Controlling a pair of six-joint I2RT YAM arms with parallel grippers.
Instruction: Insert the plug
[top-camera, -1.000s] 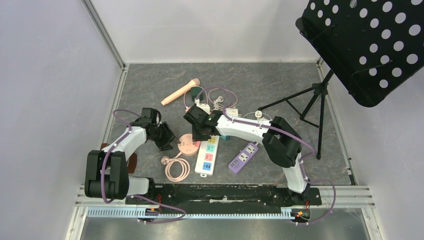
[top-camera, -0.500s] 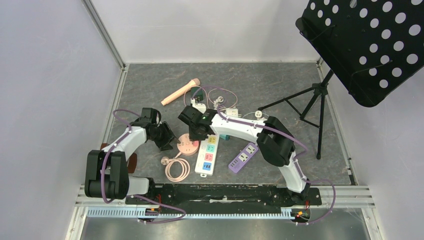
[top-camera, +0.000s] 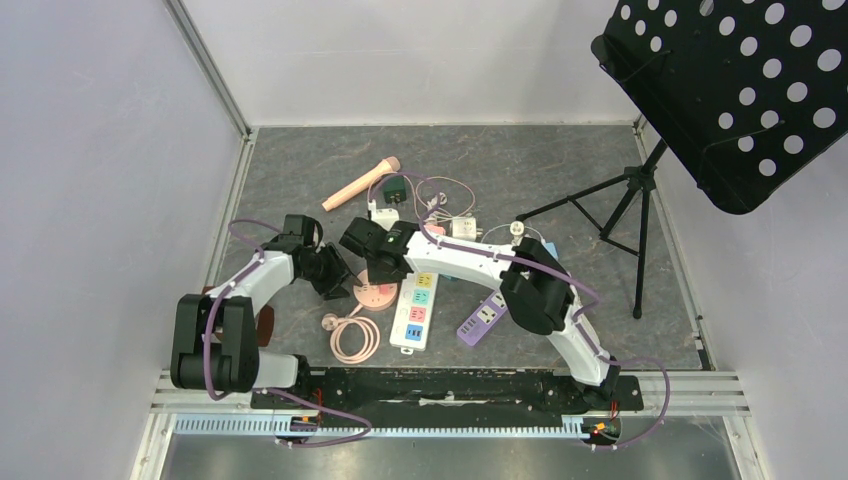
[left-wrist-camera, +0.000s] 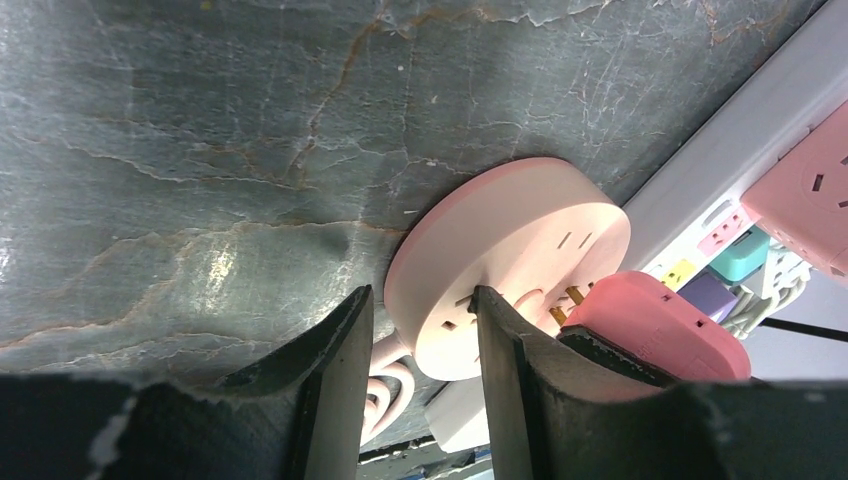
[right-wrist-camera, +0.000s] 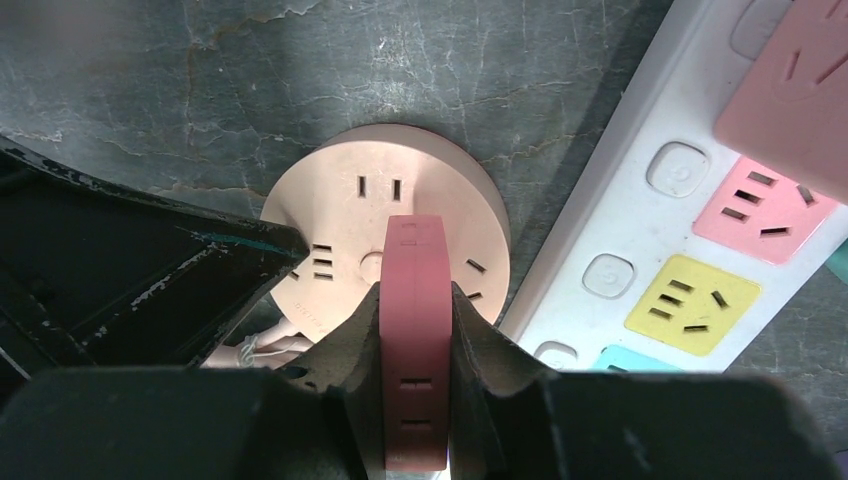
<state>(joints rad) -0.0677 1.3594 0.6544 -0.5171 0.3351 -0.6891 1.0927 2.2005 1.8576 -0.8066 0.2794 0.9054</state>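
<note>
Where the two arms meet on the grey marbled desk (top-camera: 560, 170), we see from above a round pale-pink plastic socket disc (top-camera: 378, 296) touching a long white power strip (top-camera: 412, 322), with the left pincer (top-camera: 338, 274) and right pincer (top-camera: 372, 266) both at the disc. From the left wrist, its fingers (left-wrist-camera: 335, 400) stand apart, straddling the disc's rim. A flat coral-pink plug (left-wrist-camera: 655, 322) hangs just over the face, brass prongs bare. From the right wrist, that pincer is clamped on the plug's sides, above the disc's middle.

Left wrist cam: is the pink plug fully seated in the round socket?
No, brass prongs show bare between the plug and the round socket.
</note>
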